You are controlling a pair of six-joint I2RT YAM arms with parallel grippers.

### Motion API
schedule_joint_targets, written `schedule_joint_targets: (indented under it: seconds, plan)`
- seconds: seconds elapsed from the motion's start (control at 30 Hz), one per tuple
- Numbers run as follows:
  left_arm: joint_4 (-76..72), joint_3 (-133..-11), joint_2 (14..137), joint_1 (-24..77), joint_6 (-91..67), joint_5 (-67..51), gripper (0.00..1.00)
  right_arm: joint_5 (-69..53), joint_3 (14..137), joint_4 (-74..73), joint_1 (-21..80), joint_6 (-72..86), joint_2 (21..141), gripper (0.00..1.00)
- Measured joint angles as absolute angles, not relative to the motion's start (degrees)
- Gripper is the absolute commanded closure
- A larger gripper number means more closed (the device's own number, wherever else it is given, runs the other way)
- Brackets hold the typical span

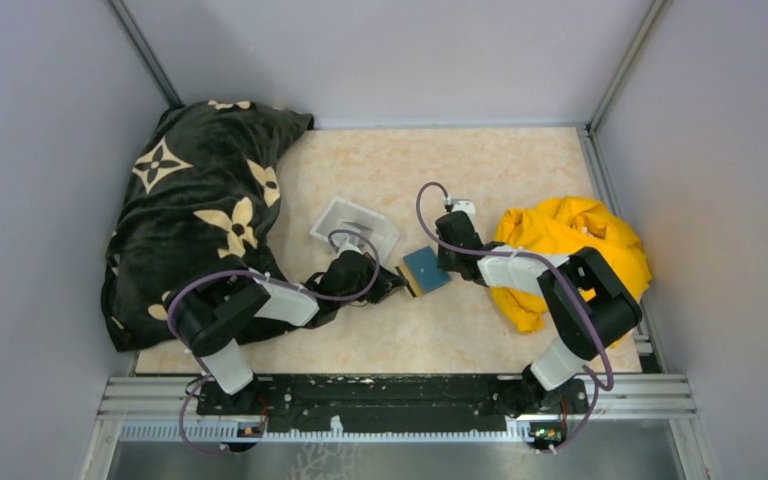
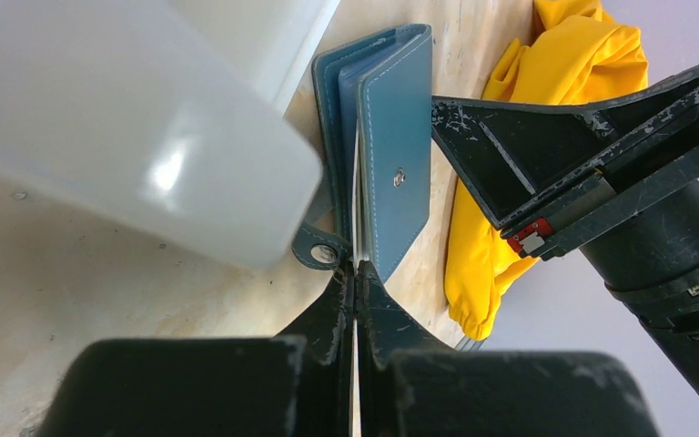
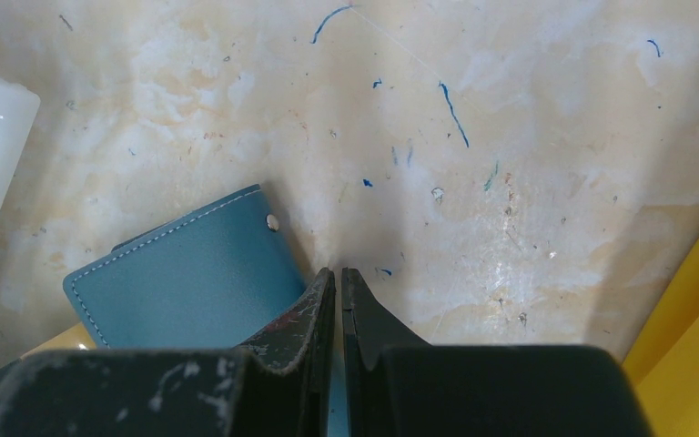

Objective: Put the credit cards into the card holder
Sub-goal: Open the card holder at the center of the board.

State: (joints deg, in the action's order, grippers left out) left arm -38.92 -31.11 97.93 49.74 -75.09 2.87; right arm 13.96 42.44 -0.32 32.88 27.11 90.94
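Note:
The teal card holder lies mid-table between both arms. In the left wrist view the card holder shows its stitched cover and inner leaves. My left gripper is shut on a thin pale credit card, seen edge-on and running in between the leaves. From above, a yellow-tan card edge pokes out at the holder's left side by the left gripper. My right gripper is shut on the card holder at its right edge, teal showing between the jaws. A yellow-tan card corner shows beneath it.
A clear-white plastic tray sits just behind the left gripper and fills the upper left of the left wrist view. A black patterned blanket covers the left side. A yellow garment lies at the right, by the right arm.

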Motion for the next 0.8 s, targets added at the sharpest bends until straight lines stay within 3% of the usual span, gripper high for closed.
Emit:
schedule_joint_targets:
  seconds: [0.8]
  plan:
    - [-36.73,-35.59,100.82,49.74,-72.99,2.37,1.00,13.54,42.44,1.30,32.88,27.07,91.57,0.92]
